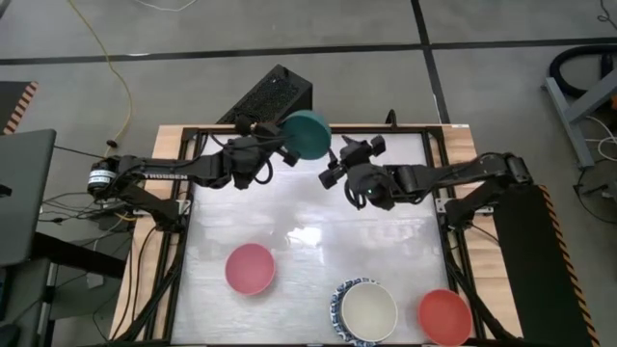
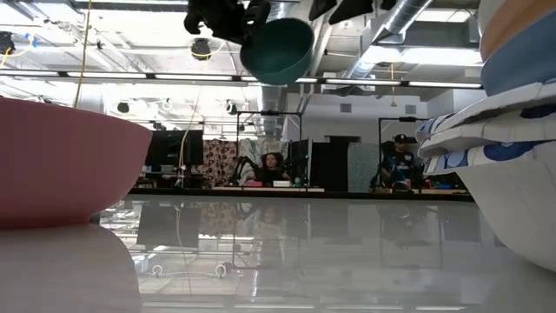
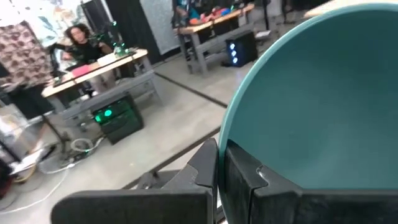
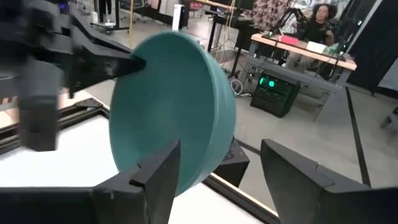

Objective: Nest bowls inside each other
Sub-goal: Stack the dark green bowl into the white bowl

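A dark green bowl (image 1: 307,135) hangs tilted high over the table's far edge, with my left gripper (image 1: 288,147) shut on its rim. The low view shows that bowl (image 2: 278,48) well above the tabletop. My right gripper (image 1: 333,166) stands open just to the bowl's right; in the right wrist view one finger (image 4: 155,180) stands in front of the bowl's lower rim. On the table's near part rest a pink bowl (image 1: 250,268), a blue-patterned white bowl (image 1: 339,306) with a cream bowl (image 1: 369,310) nested in it, and a red bowl (image 1: 444,316). My left gripper pinches the green bowl's rim (image 3: 219,163), one finger inside the bowl and one outside. It comes level from the table's left. The bowl is lifted clear and tipped nearly onto its edge. My right gripper: I cannot tell whether its finger touches the bowl's lower rim (image 4: 186,177).
A black box (image 1: 270,96) stands on the floor beyond the table's far edge. The white tabletop (image 1: 318,236) lies bare between the arms and the near bowls. People sit at desks in the room behind.
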You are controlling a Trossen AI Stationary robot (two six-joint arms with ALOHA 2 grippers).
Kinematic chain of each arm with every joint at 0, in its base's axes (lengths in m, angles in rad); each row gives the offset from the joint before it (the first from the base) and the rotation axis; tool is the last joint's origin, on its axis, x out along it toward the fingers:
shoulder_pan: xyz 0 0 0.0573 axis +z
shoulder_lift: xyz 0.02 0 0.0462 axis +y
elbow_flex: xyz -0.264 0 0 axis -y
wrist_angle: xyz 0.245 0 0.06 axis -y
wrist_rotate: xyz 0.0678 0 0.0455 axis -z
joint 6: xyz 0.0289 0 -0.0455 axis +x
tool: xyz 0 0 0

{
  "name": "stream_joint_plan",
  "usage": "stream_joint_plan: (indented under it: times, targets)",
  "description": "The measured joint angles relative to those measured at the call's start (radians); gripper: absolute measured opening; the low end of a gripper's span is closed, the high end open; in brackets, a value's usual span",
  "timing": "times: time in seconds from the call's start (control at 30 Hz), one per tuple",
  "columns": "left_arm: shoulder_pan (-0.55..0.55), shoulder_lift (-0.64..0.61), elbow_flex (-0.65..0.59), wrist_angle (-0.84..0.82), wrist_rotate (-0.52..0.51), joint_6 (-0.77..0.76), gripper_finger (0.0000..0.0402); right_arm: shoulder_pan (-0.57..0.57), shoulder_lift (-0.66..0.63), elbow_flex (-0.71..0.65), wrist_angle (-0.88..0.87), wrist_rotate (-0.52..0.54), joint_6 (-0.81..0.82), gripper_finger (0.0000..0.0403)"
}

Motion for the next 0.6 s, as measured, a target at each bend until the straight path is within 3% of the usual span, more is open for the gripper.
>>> stream_joint_plan:
  times: [0.37,0.47,0.6]
  targets:
    - [0.001,0.000,0.000,0.128,0.075,0.064,0.0000,-0.082,0.000,0.000,-0.001,-0.050,0.074,0.0226]
    - [0.003,0.000,0.000,0.128,0.101,0.060,0.0000,-0.093,0.000,0.000,-0.003,-0.061,0.109,0.0193]
    - [0.004,0.000,0.000,0.127,0.158,0.062,0.0004,-0.108,0.000,-0.001,-0.007,-0.086,0.122,0.0108]
